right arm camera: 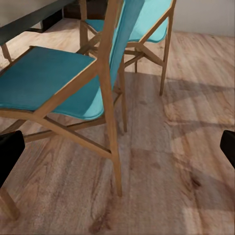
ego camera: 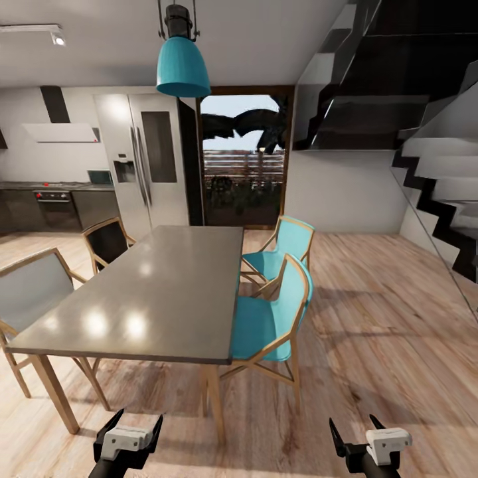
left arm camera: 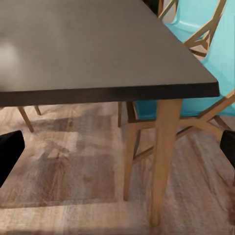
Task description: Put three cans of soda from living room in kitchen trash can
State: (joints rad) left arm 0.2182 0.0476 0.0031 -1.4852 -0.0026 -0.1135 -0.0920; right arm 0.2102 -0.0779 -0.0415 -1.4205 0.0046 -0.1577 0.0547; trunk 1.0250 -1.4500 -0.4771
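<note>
The three soda cans and the trash can are out of view. The kitchen lies at the far left, with a steel double-door fridge, a black oven and grey cabinets. My left gripper is open and empty, low in front of the near corner of the dining table. My right gripper is also open and empty, over bare wood floor. In the left wrist view, two black fingers frame the table's corner and leg.
A long grey dining table on wooden legs stands straight ahead. Two teal chairs line its right side and a grey and a black chair its left. A dark staircase rises on the right. Open wood floor runs between the chairs and the stairs.
</note>
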